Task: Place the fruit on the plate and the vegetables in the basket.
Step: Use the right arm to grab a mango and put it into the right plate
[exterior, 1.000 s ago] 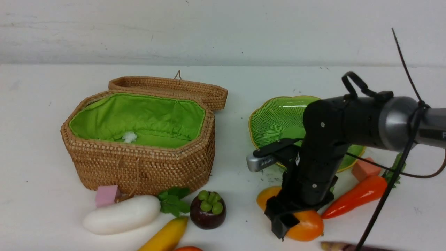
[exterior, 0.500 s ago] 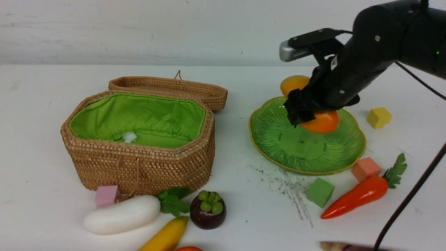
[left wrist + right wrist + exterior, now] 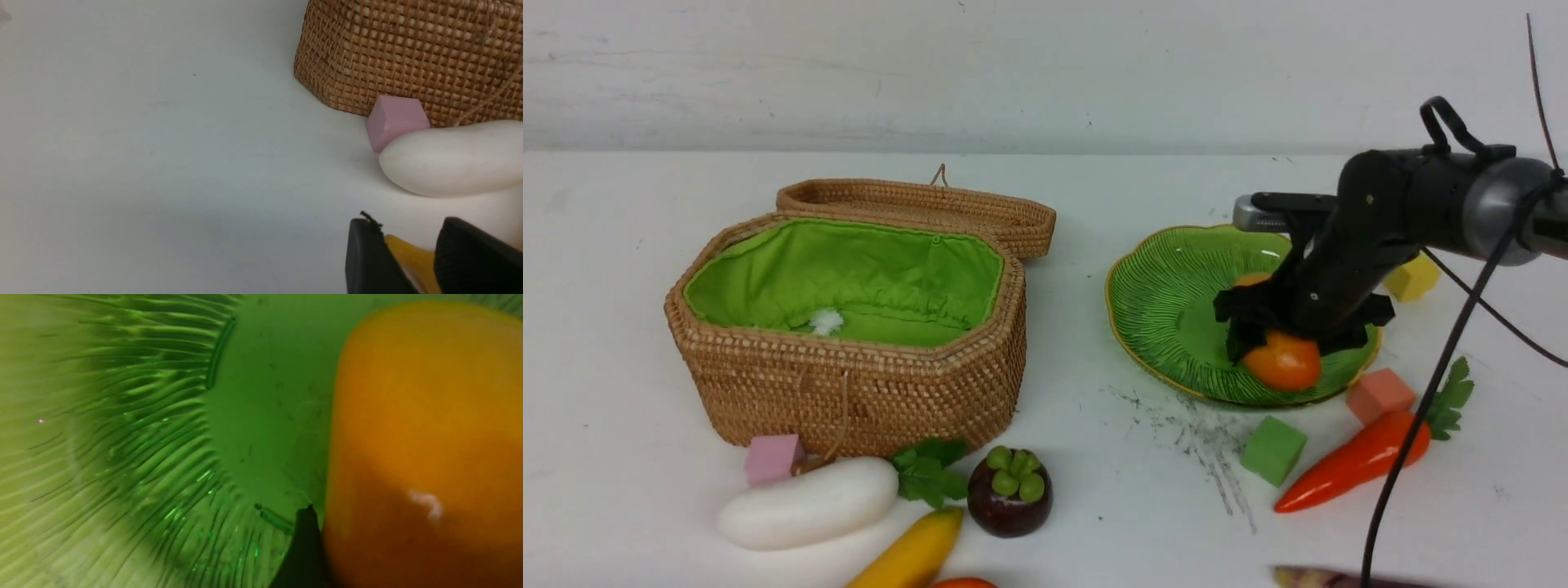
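Pinching the orange-yellow mango [image 3: 1286,363] across its middle with the right tool [image 3: 1278,336]. Holding it low inside the plate [image 3: 1168,294], toward the near-right rim (touching the glass or just off it, cannot tell). Probably gripping until seated, guarding against rolling. Hovering the left tool [image 3: 408,224] by the banana [image 3: 408,255]; spread or pinching, cannot tell.

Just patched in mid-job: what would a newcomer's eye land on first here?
The right claw grips a glossy orange-yellow toy mango just inside the near rim of the shallow green ribbed glass plate, at right. On the left, the big brown green-lined wicker basket stands open, lid folded back.
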Robot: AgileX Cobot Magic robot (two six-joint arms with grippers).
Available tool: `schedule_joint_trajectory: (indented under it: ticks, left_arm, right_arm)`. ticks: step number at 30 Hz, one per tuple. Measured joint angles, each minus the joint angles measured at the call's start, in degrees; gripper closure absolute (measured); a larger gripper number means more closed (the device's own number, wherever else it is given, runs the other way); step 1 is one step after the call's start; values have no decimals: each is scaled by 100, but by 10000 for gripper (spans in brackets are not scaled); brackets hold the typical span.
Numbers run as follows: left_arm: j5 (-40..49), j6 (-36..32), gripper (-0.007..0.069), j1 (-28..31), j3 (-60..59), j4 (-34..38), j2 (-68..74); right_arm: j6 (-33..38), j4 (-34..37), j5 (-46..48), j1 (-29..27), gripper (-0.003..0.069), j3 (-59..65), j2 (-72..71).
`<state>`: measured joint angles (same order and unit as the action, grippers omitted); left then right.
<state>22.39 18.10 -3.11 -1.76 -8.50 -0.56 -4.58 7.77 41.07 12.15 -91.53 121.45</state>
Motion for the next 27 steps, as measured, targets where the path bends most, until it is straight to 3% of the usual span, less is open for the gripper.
schedule_joint_trajectory:
  ticks: [8,14,23,27]
  left_arm:
    - [0,0,386,0,0,0,0]
    - [0,0,386,0,0,0,0]
    - [0,0,386,0,0,0,0]
    - [0,0,386,0,0,0,0]
  right_arm:
    - [0,58,-12,0,-24,0,-117]
    - [0,109,104,10,-6,0,-390]
    - [224,130,1373,16,39,20,-1673]
    - [396,749,1553,40,67,585,-2791]
